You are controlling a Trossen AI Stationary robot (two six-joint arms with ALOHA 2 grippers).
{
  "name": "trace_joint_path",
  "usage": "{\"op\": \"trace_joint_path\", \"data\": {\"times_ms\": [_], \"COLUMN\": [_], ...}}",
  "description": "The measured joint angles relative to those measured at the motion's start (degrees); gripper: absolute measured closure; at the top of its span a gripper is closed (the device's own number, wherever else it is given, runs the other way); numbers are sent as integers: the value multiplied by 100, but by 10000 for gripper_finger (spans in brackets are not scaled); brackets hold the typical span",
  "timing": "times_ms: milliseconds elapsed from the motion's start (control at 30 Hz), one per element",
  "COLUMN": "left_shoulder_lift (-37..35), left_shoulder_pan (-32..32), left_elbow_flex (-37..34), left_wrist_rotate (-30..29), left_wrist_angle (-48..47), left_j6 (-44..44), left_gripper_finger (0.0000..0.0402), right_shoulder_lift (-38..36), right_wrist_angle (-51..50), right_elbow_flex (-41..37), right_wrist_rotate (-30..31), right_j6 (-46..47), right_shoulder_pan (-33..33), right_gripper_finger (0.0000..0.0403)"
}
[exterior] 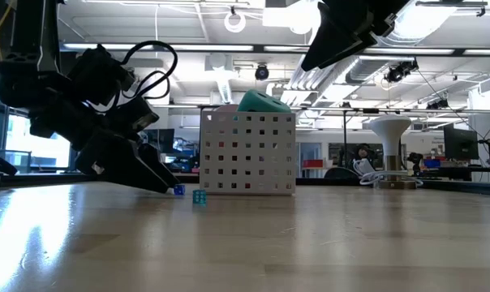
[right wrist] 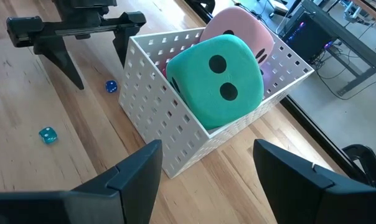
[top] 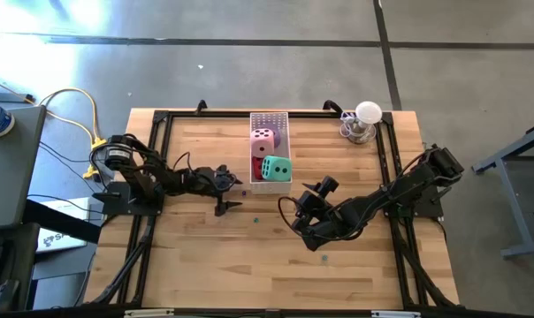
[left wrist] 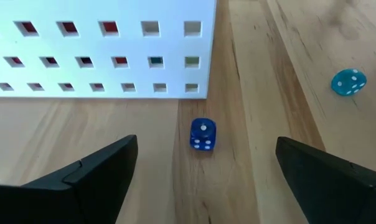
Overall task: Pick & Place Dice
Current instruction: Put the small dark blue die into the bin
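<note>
Two big dice show clearly in the white tray [right wrist: 175, 134]: green die [right wrist: 216, 81] and pink die [right wrist: 238, 28], red one [top: 257, 164] partly hidden beneath. Three tiny dice on the wooden bench [top: 249, 265]: blue die [left wrist: 203, 134], two teal dice [left wrist: 348, 82]. Left gripper [left wrist: 203, 171] fingers spread, empty, straddling blue. Right gripper [right wrist: 203, 171] spread, empty, near tray. Lamp [top: 365, 120] at the bench corner; lab behind.

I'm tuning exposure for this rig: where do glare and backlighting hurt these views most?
High view: a bright glare patch washes the floor at upper left, while the table is evenly lit. Low view: ceiling lights backlight the scene, leaving the left gripper nearly a silhouette, and the tabletop shows a reflective sheen. Left wrist view: the blue die is evenly lit, with soft shadow.
</note>
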Motion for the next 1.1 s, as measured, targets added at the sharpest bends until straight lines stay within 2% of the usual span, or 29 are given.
{"op": "trace_joint_path", "data": {"times_ms": [367, 467, 733, 1100], "left_shoulder_lift": [29, 276, 1231, 1438], "left_shoulder_pan": [-12, -59, -151, -138], "left_elbow_flex": [26, 50, 74, 81], "left_wrist_rotate": [0, -6, -175, -168], "left_wrist_angle": [153, 241, 1528, 1523], "left_j6": [-92, -103, -125, -223], "left_gripper_finger": [31, 31, 31, 35], "right_shoulder_lift": [0, 0, 0, 2], "right_wrist_angle": [72, 72, 70, 66], "right_elbow_flex": [0, 0, 0, 0], "right_wrist_rotate": [-18, -20, -43, -61], "right_j6": [0, 0, -2, -34], "right_shoulder_pan": [0, 0, 0, 9], "right_gripper_finger": [159, 159, 159, 159]}}
